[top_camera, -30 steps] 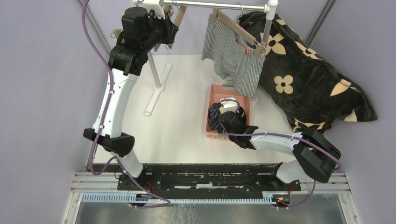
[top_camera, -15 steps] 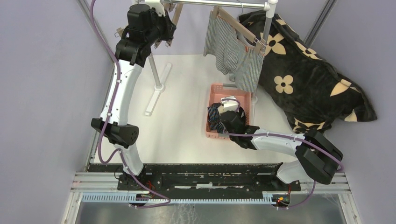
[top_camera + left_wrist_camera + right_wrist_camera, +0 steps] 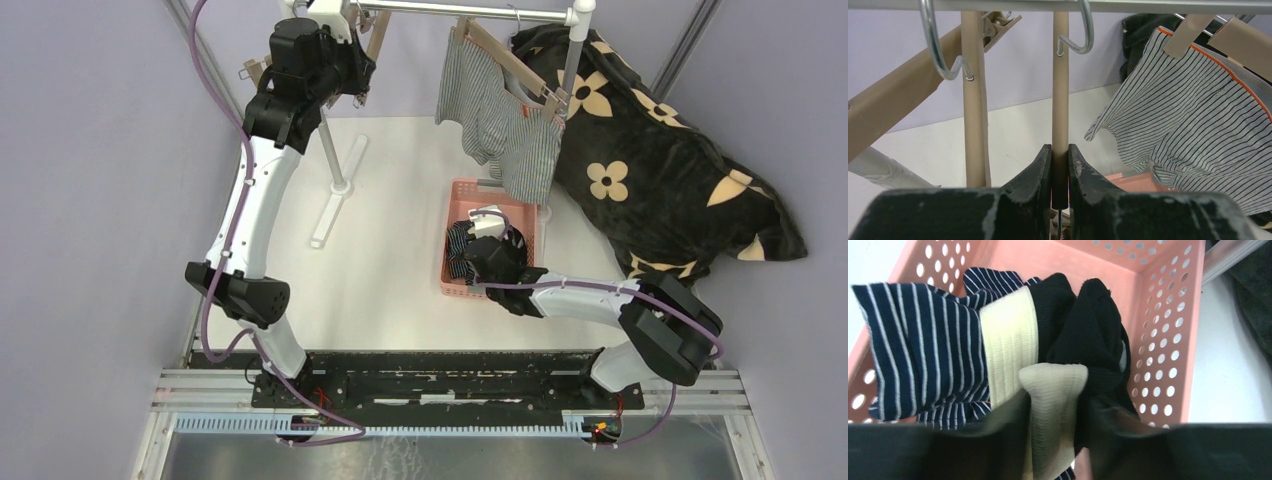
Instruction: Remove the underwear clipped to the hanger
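Right wrist view: navy pair (image 3: 923,340) and black pair (image 3: 1088,325) lie in the pink basket (image 3: 1168,340) near the middle of the desk. Right gripper (image 3: 1053,440) straddles the beige waistband (image 3: 1008,340), grip unclear. Left gripper (image 3: 1060,165) clamps a bare hanger (image 3: 1060,90); grey-striped pair (image 3: 500,120) hangs clipped above the far edge, left to do

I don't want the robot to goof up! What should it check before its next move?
1. Navy pair in the basket: ok.
2. Black pair in the basket: ok.
3. Right jaws have let go of the waistband: cannot tell; it sits between them.
4. Striped pair unclipped: not ok; it hangs from its clips.
5. Left jaws clamped on the hanger: ok.
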`<state>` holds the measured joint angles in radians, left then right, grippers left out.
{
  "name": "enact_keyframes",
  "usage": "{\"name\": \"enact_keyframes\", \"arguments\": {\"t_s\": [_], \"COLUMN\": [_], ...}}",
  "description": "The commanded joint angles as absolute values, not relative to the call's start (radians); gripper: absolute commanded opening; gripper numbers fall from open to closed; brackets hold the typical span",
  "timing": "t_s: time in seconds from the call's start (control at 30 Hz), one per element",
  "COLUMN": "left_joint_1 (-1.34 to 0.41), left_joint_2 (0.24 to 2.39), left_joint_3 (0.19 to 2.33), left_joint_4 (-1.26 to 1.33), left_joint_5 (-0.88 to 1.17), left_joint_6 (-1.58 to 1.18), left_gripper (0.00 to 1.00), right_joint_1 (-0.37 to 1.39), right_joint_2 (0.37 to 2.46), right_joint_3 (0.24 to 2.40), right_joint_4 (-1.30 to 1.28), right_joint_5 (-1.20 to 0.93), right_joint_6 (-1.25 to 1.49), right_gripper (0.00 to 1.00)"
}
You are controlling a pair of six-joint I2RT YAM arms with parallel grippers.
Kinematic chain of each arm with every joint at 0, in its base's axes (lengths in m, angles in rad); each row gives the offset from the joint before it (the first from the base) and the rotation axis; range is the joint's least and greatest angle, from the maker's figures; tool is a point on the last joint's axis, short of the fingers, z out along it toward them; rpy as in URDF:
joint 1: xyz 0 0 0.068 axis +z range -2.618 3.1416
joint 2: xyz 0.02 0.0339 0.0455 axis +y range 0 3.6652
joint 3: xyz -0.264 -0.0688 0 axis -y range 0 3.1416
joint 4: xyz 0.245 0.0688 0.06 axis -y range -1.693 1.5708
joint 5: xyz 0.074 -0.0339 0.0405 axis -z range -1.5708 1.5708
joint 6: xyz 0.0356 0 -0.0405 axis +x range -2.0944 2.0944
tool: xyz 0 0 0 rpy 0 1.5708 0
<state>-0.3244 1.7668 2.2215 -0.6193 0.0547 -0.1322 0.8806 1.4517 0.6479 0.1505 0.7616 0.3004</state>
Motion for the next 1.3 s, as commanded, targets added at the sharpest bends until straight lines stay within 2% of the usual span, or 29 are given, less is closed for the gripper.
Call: {"name": "enact_keyframes", "arguments": {"t_s": [0.0,0.07,0.13,0.43,0.57,0.7,0.97,1.27], "left_joint_1": [-0.321,-0.321,-0.321,-0.321,-0.321,-0.320,-0.321,-0.321], "left_joint_2": [1.699,1.690,1.678,1.600,1.523,1.483,1.447,1.331], "left_joint_3": [2.217,2.215,2.215,2.180,2.075,2.005,1.982,2.004], "left_joint_4": [-0.589,-0.596,-0.601,-0.615,-0.572,-0.537,-0.549,-0.529], "left_joint_5": [0.050,0.047,0.045,0.043,0.028,0.004,0.002,-0.118], "left_joint_6": [-0.144,-0.144,-0.143,-0.140,-0.136,-0.131,-0.126,-0.078], "left_gripper": [0.21,0.21,0.21,0.23,0.31,0.28,0.30,0.34], "right_joint_1": [0.876,0.876,0.876,0.876,0.876,0.876,0.877,0.877], "right_joint_2": [1.469,1.470,1.456,1.274,1.166,1.089,1.018,0.964], "right_joint_3": [0.715,0.726,0.736,0.752,0.737,0.728,0.714,0.691], "right_joint_4": [0.190,0.195,0.193,0.131,0.093,0.074,0.053,0.045], "right_joint_5": [0.804,0.815,0.820,0.828,0.828,0.825,0.798,0.781], "right_joint_6": [0.284,0.272,0.257,0.207,0.210,0.199,0.194,0.172], "right_gripper": [0.66,0.76,0.77,0.82,0.85,0.85,0.87,0.89]}}
